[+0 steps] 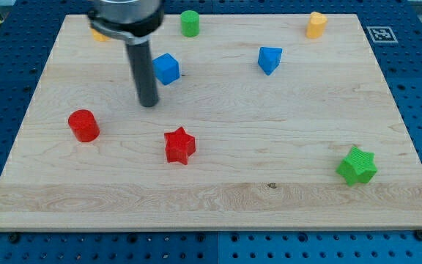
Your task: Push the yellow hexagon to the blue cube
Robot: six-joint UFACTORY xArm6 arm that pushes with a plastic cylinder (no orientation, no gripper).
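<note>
Two yellow blocks lie on the board (218, 187). The yellow hexagon (316, 25) shows partly behind the arm, up-left of the blue cube (166, 69); it is compact, so no long axis or heading can be read. A second yellow block (98, 34) stands near the view's top right corner, well to the right of the cube. My tip (149, 103) rests just down-left of the cube, touching no block and carrying nothing. Judged from this, the push has not begun: the tip sits far from the hexagon.

open board across the middle, red star (179, 145) and red cylinder (84, 125) flanking at the view's lower left
</note>
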